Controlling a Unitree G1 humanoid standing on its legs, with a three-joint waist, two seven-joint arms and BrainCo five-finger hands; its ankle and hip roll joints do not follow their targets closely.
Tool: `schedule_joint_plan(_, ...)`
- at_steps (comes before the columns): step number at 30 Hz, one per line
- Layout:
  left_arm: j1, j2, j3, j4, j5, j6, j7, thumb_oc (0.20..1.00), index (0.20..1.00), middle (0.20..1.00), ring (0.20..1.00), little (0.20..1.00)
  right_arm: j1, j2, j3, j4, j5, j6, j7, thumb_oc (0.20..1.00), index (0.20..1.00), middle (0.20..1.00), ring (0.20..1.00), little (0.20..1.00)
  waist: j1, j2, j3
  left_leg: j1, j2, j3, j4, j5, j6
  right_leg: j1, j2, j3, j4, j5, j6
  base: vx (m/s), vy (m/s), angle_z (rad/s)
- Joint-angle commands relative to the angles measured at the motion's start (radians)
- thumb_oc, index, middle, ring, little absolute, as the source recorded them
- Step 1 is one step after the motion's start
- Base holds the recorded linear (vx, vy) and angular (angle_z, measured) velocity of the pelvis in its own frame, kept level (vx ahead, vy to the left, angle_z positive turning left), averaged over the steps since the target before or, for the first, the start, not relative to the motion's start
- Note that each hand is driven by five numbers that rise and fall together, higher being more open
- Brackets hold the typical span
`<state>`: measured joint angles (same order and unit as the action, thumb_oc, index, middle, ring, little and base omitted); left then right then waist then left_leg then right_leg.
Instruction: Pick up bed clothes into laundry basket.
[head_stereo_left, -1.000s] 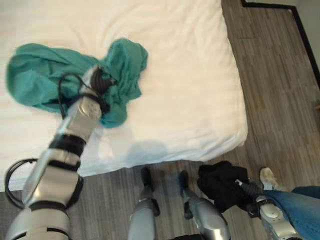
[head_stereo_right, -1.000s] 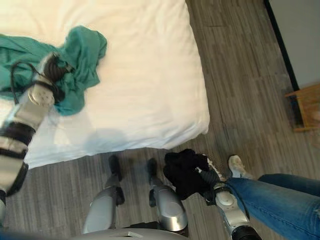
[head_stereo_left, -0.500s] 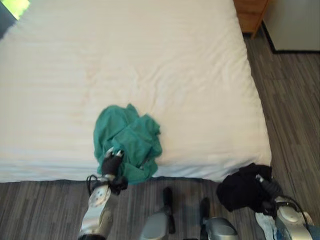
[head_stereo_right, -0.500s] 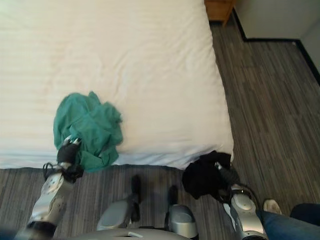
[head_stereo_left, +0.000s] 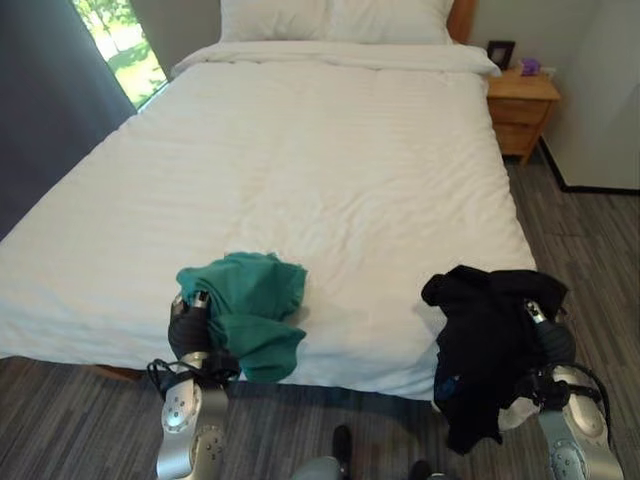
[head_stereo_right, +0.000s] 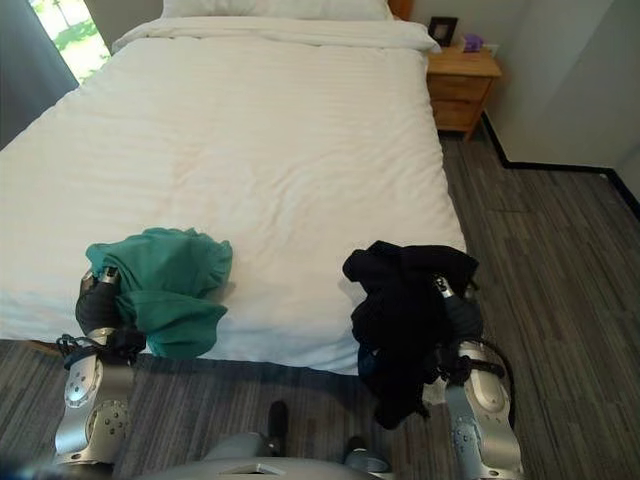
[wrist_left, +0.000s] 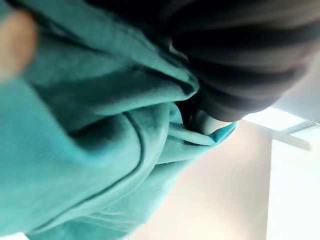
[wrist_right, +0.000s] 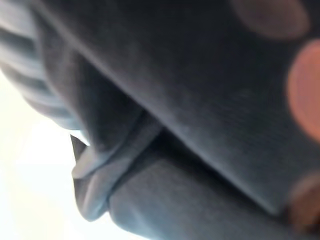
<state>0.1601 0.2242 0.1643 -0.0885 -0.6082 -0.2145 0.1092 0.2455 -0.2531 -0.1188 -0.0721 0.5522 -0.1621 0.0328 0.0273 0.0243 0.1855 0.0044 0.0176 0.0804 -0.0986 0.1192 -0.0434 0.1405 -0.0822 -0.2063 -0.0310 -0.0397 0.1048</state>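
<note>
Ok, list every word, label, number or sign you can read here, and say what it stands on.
None can be read.
Green garment, held in the left hand: no print showing.
Black garment, held in the right hand: no print showing.
White bed: plain cover.
Picture frame on the wooden nightstand: too small to tell.

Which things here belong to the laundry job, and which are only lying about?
Job:
- green garment, held in the left hand
- black garment, held in the right hand

Only there:
- bed
- pillows
- nightstand
- picture frame
- curtain
</note>
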Motion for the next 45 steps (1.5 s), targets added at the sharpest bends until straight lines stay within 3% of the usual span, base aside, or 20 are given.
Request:
schedule_joint_plan(1,-0.042,0.055,0.016,-0.104,0.046,-0.094,-0.010,0.200,0.200,0.200,0.200,0.200,-0.037,0.035,-0.013,-0.116,0.086,-0.101,0.023,0.200,0.200,0.200,0.200,0.200,-0.002,-0.048,-0.027,0.040,-0.028,0.048,0.022,-0.073,0.005,-0.003,-0.080,-0.010,0.033,0.001,0.056,-0.02,0.030,-0.06)
schedule_joint_plan(7,-0.074,0.032,-0.050,-0.106,-0.031,-0.100,-0.010,0.200,0.200,0.200,0.200,0.200,-0.070,0.044,0.042,-0.140,0.100,-0.128,-0.007,0.200,0.200,0.200,0.200,0.200,-0.009,-0.052,-0.017,0.044,-0.023,0.070,0.020,-0.073,0.012,-0.020,-0.083,0.009,0.042,0.011,0.061,-0.04,0.020,-0.09)
schedule_joint_plan(10,-0.123,0.077,-0.089,-0.110,-0.009,-0.092,-0.013,0.200,0.200,0.200,0.200,0.200,-0.077,0.027,0.055,-0.155,0.088,-0.139,-0.027,0.200,0.200,0.200,0.200,0.200,-0.033,-0.051,0.014,0.036,-0.016,0.094,0.012,-0.064,0.019,-0.070,-0.084,0.053,0.070,0.027,0.066,-0.10,0.046,-0.17)
schedule_joint_plan(15,-0.206,0.168,-0.139,-0.103,0.036,-0.110,-0.010,0.200,0.200,0.200,0.200,0.200,-0.058,0.013,0.042,-0.162,0.083,-0.151,-0.025,0.200,0.200,0.200,0.200,0.200,-0.165,-0.058,0.107,-0.044,0.047,0.225,0.011,-0.046,0.018,-0.252,-0.060,0.201,0.124,0.099,0.099,-0.27,0.073,-0.65)
schedule_joint_plan(16,-0.220,0.178,-0.135,-0.108,0.019,-0.118,-0.001,0.200,0.200,0.200,0.200,0.200,-0.073,0.012,0.052,-0.176,0.091,-0.153,-0.032,0.200,0.200,0.200,0.200,0.200,-0.168,-0.053,0.111,-0.058,0.077,0.267,0.011,-0.030,0.016,-0.281,-0.064,0.157,0.176,0.080,0.095,-0.30,0.087,-1.39)
schedule_joint_plan(19,-0.207,0.176,-0.094,-0.130,0.027,-0.118,0.006,0.200,0.200,0.200,0.200,0.200,-0.114,0.027,0.085,-0.143,0.134,-0.153,-0.029,0.200,0.200,0.200,0.200,0.200,-0.135,-0.043,0.078,-0.062,0.167,0.421,0.014,-0.013,-0.005,-0.207,-0.205,-0.099,0.361,-0.019,0.056,-0.18,0.034,-2.21)
schedule_joint_plan(21,-0.142,0.161,-0.055,-0.143,0.025,-0.121,0.010,0.200,0.200,0.200,0.200,0.200,-0.142,0.060,0.081,-0.112,0.178,-0.158,-0.050,0.200,0.200,0.200,0.200,0.200,-0.121,-0.068,0.050,-0.054,0.195,0.515,0.021,0.006,-0.009,-0.136,-0.271,-0.124,0.435,-0.002,0.066,-0.24,-0.161,-2.13)
schedule_joint_plan(22,-0.120,0.155,-0.046,-0.145,0.014,-0.122,0.013,0.200,0.200,0.200,0.200,0.200,-0.160,0.066,0.087,-0.104,0.185,-0.157,-0.058,0.200,0.200,0.200,0.200,0.200,-0.102,-0.079,0.037,-0.058,0.203,0.540,0.023,0.016,-0.014,-0.118,-0.296,-0.125,0.427,0.013,0.075,-0.26,-0.271,-1.62)
schedule_joint_plan(24,-0.076,0.139,-0.018,-0.139,-0.003,-0.123,0.036,0.200,0.200,0.200,0.200,0.200,-0.225,0.072,0.091,-0.103,0.186,-0.168,-0.099,0.200,0.200,0.200,0.200,0.200,-0.047,-0.099,0.001,-0.070,0.265,0.645,0.031,0.064,-0.044,-0.044,-0.349,-0.210,0.346,0.051,0.105,-0.28,-0.429,-1.59)
schedule_joint_plan(27,-0.079,0.135,0.003,-0.142,-0.012,-0.105,0.050,0.200,0.200,0.200,0.200,0.200,-0.227,0.057,0.067,-0.103,0.213,-0.170,-0.096,0.200,0.200,0.200,0.200,0.200,-0.025,-0.101,0.001,-0.108,0.380,0.675,0.041,0.184,-0.142,0.011,-0.202,-0.191,0.124,-0.070,0.094,-0.21,-0.581,-1.65)
schedule_joint_plan(29,-0.063,0.118,0.006,-0.115,-0.028,-0.106,0.029,0.200,0.200,0.200,0.200,0.200,-0.189,0.027,0.066,-0.064,0.206,-0.139,-0.080,0.200,0.200,0.200,0.200,0.200,-0.040,-0.099,0.014,-0.086,0.438,0.621,0.063,0.184,-0.169,0.019,-0.132,-0.172,0.092,-0.097,0.062,-0.08,-0.476,-1.03)
schedule_joint_plan(30,-0.068,0.111,-0.002,-0.097,-0.029,-0.107,0.033,0.200,0.200,0.200,0.200,0.200,-0.193,0.003,0.081,-0.055,0.207,-0.129,-0.078,0.200,0.200,0.200,0.200,0.200,-0.034,-0.101,0.029,-0.094,0.429,0.517,0.102,0.169,-0.168,0.017,-0.125,-0.136,0.096,-0.102,0.049,-0.21,-0.369,-0.81)
schedule_joint_plan(31,-0.061,0.093,-0.005,-0.086,-0.011,-0.109,0.042,0.200,0.200,0.200,0.200,0.200,-0.195,-0.028,0.125,-0.034,0.211,-0.100,-0.034,0.200,0.200,0.200,0.200,0.200,0.007,-0.098,0.049,-0.103,0.369,0.237,0.190,0.129,-0.119,-0.024,-0.099,-0.061,0.090,-0.074,0.025,-0.20,-0.306,-1.22)
schedule_joint_plan(32,-0.044,0.089,0.012,-0.093,-0.015,-0.108,0.033,0.200,0.200,0.200,0.200,0.200,-0.205,-0.064,0.144,-0.029,0.187,-0.084,-0.032,0.200,0.200,0.200,0.200,0.200,0.025,-0.115,0.055,-0.085,0.315,0.091,0.222,0.069,-0.106,-0.051,-0.088,0.013,0.094,-0.062,0.022,-0.20,-0.401,-1.97)
schedule_joint_plan(34,-0.003,0.073,0.012,-0.108,-0.003,-0.100,-0.017,0.200,0.200,0.200,0.200,0.200,-0.176,-0.128,0.112,-0.010,0.128,-0.049,0.012,0.200,0.200,0.200,0.200,0.200,0.018,-0.138,0.055,-0.061,0.220,-0.033,0.337,-0.051,-0.084,-0.081,-0.052,0.116,0.088,-0.042,-0.002,-0.03,-0.407,-2.34)
schedule_joint_plan(36,-0.021,0.068,-0.008,-0.112,-0.009,-0.094,-0.037,0.200,0.200,0.200,0.200,0.200,-0.143,-0.164,0.061,-0.010,0.054,-0.044,0.005,0.200,0.200,0.200,0.200,0.200,-0.003,-0.148,0.050,-0.099,0.134,-0.055,0.439,-0.098,-0.071,-0.084,-0.034,0.164,0.069,-0.021,-0.021,-0.03,-0.286,-1.43)
schedule_joint_plan(38,-0.053,0.068,-0.045,-0.088,-0.012,-0.084,-0.033,0.200,0.200,0.200,0.200,0.200,-0.127,-0.151,0.013,-0.025,0.023,-0.056,-0.036,0.200,0.200,0.200,0.200,0.200,-0.042,-0.136,0.037,-0.112,0.070,0.028,0.402,-0.144,-0.036,-0.093,-0.002,0.172,0.067,-0.004,-0.027,-0.04,-0.139,-1.00)
schedule_joint_plan(40,-0.087,0.071,-0.088,-0.065,-0.015,-0.082,-0.027,0.200,0.200,0.200,0.200,0.200,-0.128,-0.109,0.003,-0.023,0.009,-0.062,-0.065,0.200,0.200,0.200,0.200,0.200,-0.082,-0.111,0.018,-0.025,0.064,0.122,0.257,-0.165,-0.005,-0.103,0.017,0.167,0.062,0.003,-0.016,-0.04,0.071,-0.46)
schedule_joint_plan(41,-0.103,0.077,-0.102,-0.052,0.003,-0.083,-0.018,0.200,0.200,0.200,0.200,0.200,-0.132,-0.087,0.014,-0.012,0.006,-0.064,-0.079,0.200,0.200,0.200,0.200,0.200,-0.096,-0.097,0.006,0.024,0.038,0.105,0.156,-0.148,0.001,-0.106,0.023,0.168,0.052,0.008,-0.005,-0.01,0.131,-0.13)
schedule_joint_plan(45,-0.149,0.074,-0.116,-0.029,0.024,-0.086,0.001,0.200,0.200,0.200,0.200,0.200,-0.103,-0.030,0.016,-0.003,0.010,-0.068,-0.092,0.200,0.200,0.200,0.200,0.200,-0.139,-0.085,-0.030,0.067,0.019,0.113,0.044,-0.118,-0.002,-0.103,0.021,0.150,0.030,0.020,0.008,-0.01,0.034,-0.11)
